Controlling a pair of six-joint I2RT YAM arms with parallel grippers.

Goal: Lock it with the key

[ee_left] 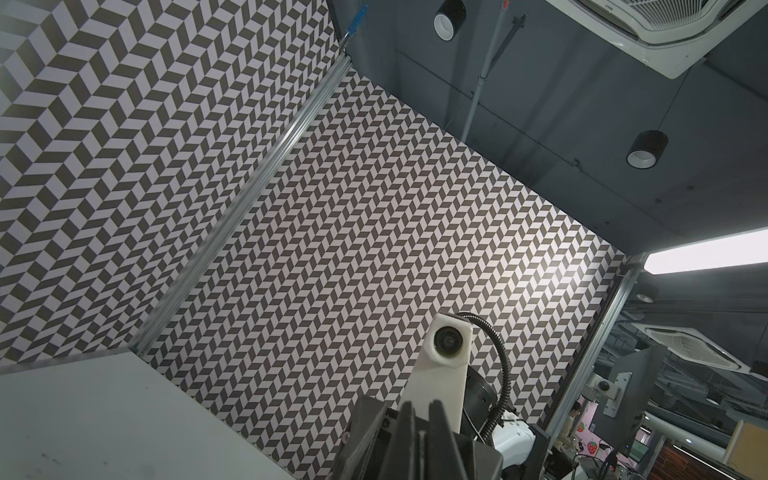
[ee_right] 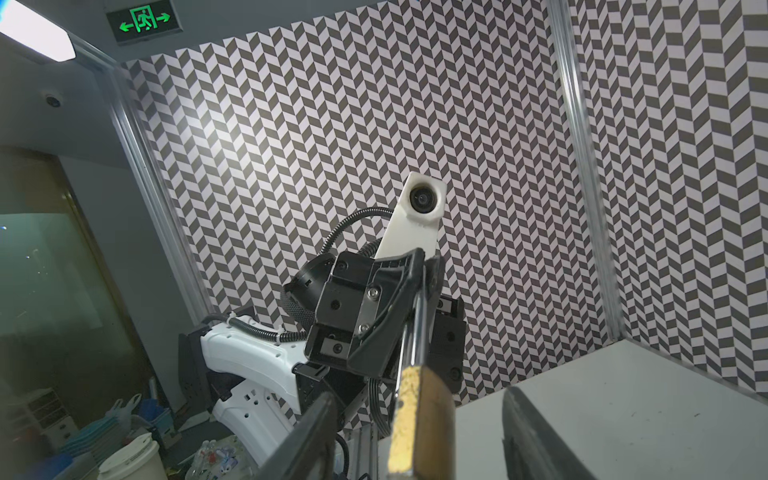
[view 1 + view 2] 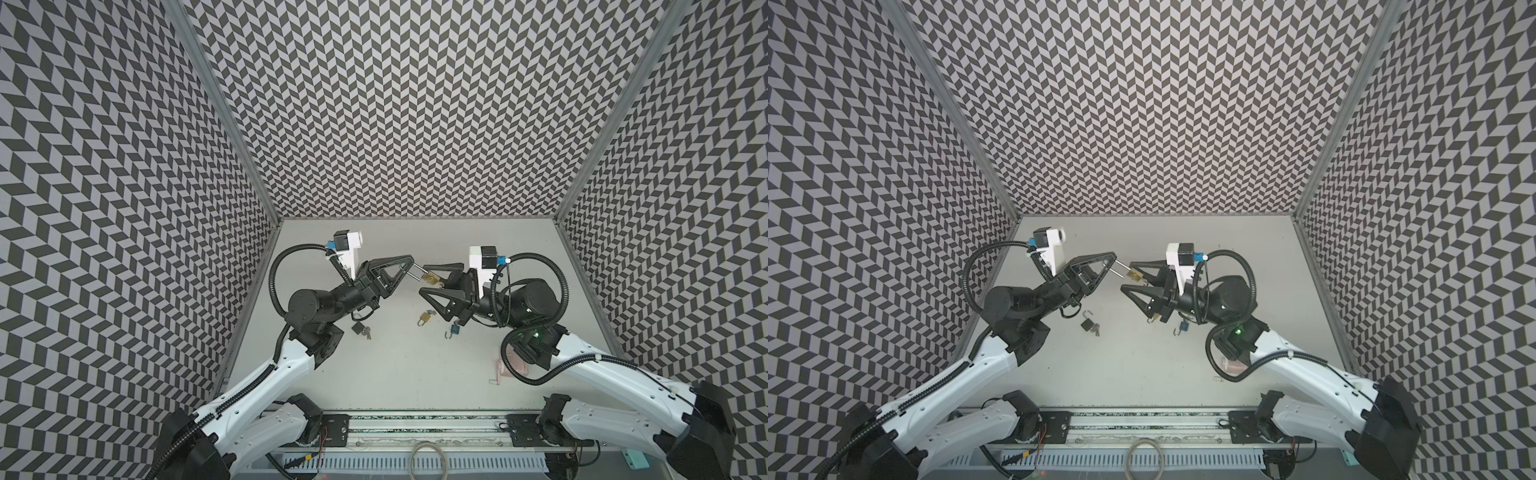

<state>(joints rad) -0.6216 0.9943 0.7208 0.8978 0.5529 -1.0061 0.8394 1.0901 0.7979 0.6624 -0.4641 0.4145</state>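
Note:
A brass padlock (image 3: 430, 277) (image 3: 1135, 274) hangs in the air between both grippers. My left gripper (image 3: 410, 262) (image 3: 1113, 257) is shut on its steel shackle (image 2: 415, 316), and in the left wrist view its fingers (image 1: 411, 432) are pressed together. My right gripper (image 3: 422, 277) (image 3: 1126, 275) (image 2: 419, 419) stands open around the lock's body (image 2: 428, 415). A gap shows between the body and each finger. Whether a key sits in this padlock I cannot tell.
On the table lie a black padlock (image 3: 358, 328) (image 3: 1087, 324) with keys (image 3: 367, 332) beside it, a small brass padlock (image 3: 424, 318), and a blue padlock (image 3: 454, 330) (image 3: 1183, 327) under the right arm. Patterned walls close in three sides.

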